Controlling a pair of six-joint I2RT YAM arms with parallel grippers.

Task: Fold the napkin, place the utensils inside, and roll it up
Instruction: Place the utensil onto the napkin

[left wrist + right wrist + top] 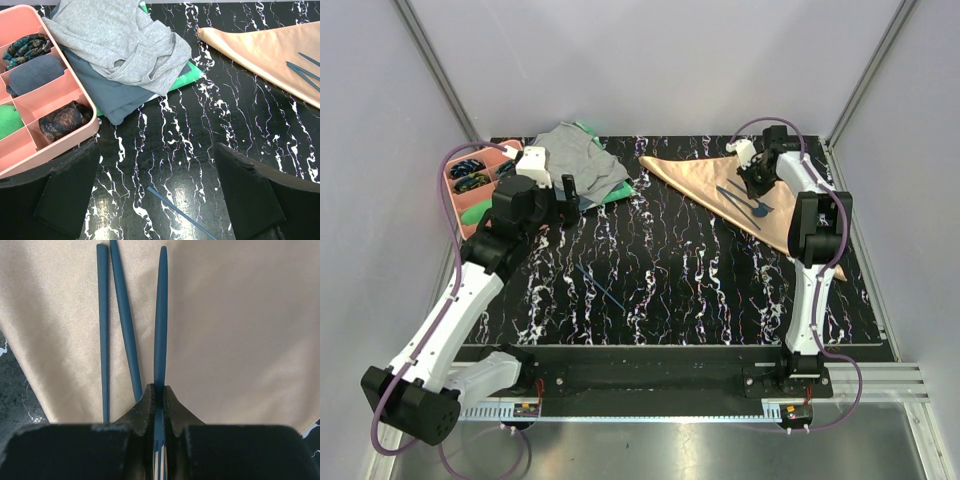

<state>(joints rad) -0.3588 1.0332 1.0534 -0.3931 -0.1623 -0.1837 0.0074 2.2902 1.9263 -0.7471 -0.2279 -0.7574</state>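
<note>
The peach-orange napkin (695, 172) (260, 50) (240, 315) lies folded into a triangle at the back right of the table. My right gripper (756, 183) (159, 389) hangs low over it, shut on a dark blue fork (161, 315); the tines show between the jaws and the handle points away. Two more utensils (102, 330) (125, 325) lie on the napkin just left of the fork. Their ends also show in the left wrist view as utensils (300, 70). My left gripper (575, 195) (157, 185) is open above bare table, holding nothing.
A pink compartment tray (470, 210) (60, 145) sits at the back left. Beside it a grey cloth (575, 160) (120, 40) lies on a green cloth (610, 195) (187, 77). A thin blue stick (605, 290) (177, 210) lies on the black marbled table below the left gripper.
</note>
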